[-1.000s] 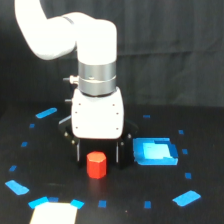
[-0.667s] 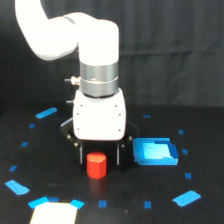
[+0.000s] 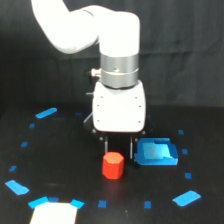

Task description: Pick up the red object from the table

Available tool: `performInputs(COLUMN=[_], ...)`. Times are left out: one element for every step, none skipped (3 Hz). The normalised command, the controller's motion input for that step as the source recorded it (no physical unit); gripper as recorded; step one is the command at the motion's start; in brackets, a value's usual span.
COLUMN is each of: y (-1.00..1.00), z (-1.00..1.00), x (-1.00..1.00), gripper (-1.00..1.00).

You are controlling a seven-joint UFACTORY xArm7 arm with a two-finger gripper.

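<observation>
The red object [image 3: 113,165] is a small red-orange faceted block, just in front of the white gripper body on the black table [image 3: 60,170]. My gripper [image 3: 118,150] points straight down. Its two thin dark fingers [image 3: 105,146] stand open behind the block, not gripping it. The block's base sits at or just above the table surface; I cannot tell which. Only the lower end of the finger on the exterior view's left is hidden behind the block.
A blue rectangular piece [image 3: 157,152] lies just to the exterior view's right of the gripper, almost touching the right finger. Small blue tape marks [image 3: 46,113] dot the table in a ring. A white patch [image 3: 54,214] lies at the near edge.
The fingers have closed in from a wide gap to a narrower one. Gripper and red block have both shifted toward the exterior view's right; the blue piece has stayed put.
</observation>
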Motion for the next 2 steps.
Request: performInputs(y=[0.54, -0.37], z=[-0.01, -0.16], x=[0.81, 0.16], gripper=[-1.00, 0.99])
